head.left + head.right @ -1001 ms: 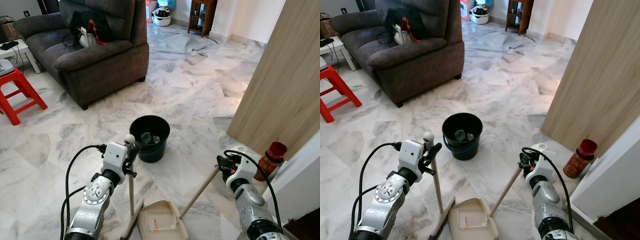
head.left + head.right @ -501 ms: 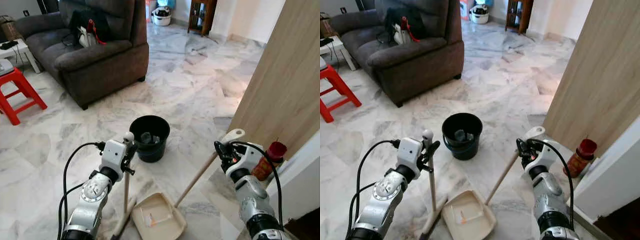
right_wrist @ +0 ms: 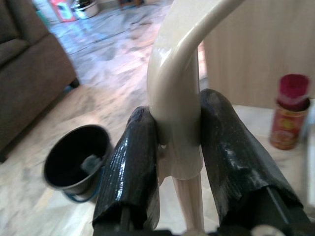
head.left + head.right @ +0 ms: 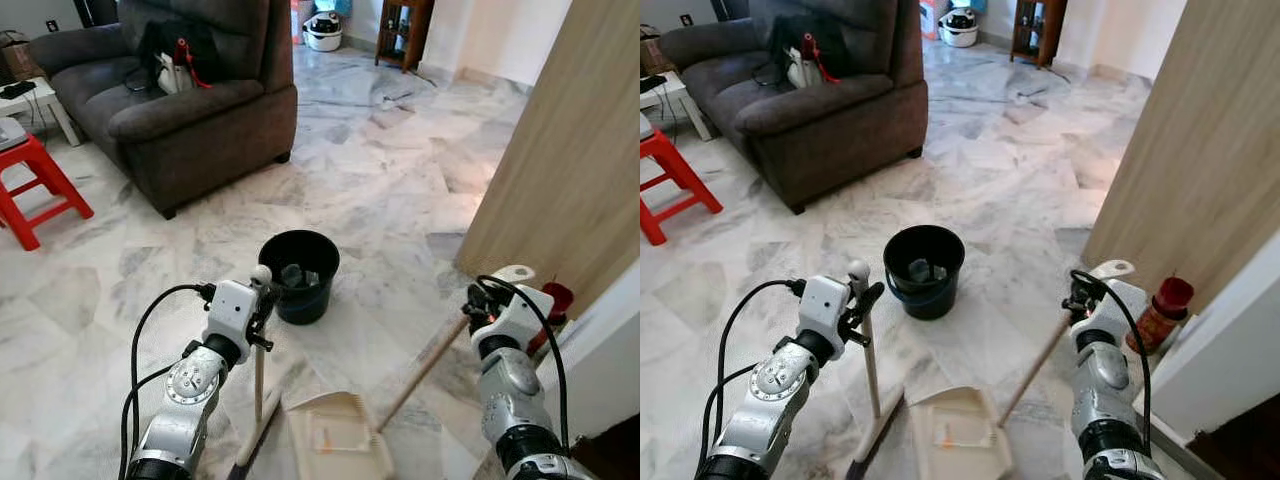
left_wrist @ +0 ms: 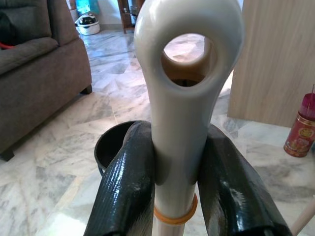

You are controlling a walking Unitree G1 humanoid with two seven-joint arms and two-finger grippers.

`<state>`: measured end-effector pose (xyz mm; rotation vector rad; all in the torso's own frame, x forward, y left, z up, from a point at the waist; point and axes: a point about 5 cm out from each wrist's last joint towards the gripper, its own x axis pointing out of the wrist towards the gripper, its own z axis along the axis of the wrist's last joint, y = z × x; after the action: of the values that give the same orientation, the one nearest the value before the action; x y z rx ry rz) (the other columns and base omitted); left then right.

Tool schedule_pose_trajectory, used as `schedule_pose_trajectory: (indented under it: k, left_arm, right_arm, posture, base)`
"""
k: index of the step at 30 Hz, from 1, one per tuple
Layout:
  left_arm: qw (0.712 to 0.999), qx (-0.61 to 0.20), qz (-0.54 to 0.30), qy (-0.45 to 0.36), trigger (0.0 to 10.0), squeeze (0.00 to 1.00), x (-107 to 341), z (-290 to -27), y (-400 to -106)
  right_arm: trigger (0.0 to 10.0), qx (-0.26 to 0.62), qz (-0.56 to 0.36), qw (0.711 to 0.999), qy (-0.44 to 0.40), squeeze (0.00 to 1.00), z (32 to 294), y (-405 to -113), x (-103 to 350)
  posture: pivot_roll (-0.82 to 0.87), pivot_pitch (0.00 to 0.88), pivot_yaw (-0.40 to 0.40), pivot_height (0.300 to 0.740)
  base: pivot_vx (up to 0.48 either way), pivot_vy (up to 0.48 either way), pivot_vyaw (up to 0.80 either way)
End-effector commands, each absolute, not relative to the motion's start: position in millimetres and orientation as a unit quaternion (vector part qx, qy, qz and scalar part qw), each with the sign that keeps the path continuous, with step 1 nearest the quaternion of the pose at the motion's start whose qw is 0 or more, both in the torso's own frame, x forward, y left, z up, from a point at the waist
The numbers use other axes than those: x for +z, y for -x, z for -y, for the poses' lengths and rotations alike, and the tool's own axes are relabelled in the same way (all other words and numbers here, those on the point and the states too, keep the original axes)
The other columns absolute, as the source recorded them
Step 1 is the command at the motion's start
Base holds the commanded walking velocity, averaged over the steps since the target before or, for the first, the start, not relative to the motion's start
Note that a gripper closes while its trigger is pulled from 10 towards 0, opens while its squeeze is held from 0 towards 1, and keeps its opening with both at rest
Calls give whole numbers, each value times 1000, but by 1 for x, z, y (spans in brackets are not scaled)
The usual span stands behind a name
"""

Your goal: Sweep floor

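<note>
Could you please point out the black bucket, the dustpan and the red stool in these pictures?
black bucket (image 4: 322, 297): left eye view, on its outer front wall.
dustpan (image 4: 345, 450): left eye view, on the pan's flat inside.
red stool (image 4: 18, 162): left eye view, on its seat top.

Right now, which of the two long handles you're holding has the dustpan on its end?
The slanted handle in the right gripper; it runs down to the cream dustpan. The near-upright one in the left gripper is the broom's.
</note>
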<state>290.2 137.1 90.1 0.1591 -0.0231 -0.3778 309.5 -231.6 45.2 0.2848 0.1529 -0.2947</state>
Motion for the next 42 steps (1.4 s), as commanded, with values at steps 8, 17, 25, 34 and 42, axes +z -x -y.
schedule_pose_trajectory:
  k: [8, 17, 25, 34, 42]
  left_arm:
    - [978, -191, 26, -82, 10000, 0, 95, -135, -292]
    - [979, -186, 29, -83, 10000, 0, 93, -135, -289]
    - [978, -186, 30, -84, 10000, 0, 93, -135, -288]
    - [978, -188, 31, -82, 10000, 0, 94, -134, -289]
    - [979, -187, 30, -81, 10000, 0, 94, -135, -289]
  right_arm:
    - [10000, -211, -71, 968, -112, 0, 235, -308, 46]
    - [10000, -223, -62, 968, -92, 0, 233, -305, 45]
    - [10000, -228, -70, 967, -89, 0, 230, -301, 39]
    - [10000, -194, -69, 976, -77, 0, 226, -300, 37]
    - [10000, -207, -84, 972, -75, 0, 228, -293, 29]
  posture:
    - [90, 0, -12, 740]
    - [84, 0, -9, 740]
    - [87, 0, -6, 740]
    - [87, 0, -7, 740]
    - [88, 0, -5, 740]
  base:
    - [0, 0, 0]
    - [0, 0, 0]
    - [0, 0, 0]
    - [0, 0, 0]
    - [0, 0, 0]
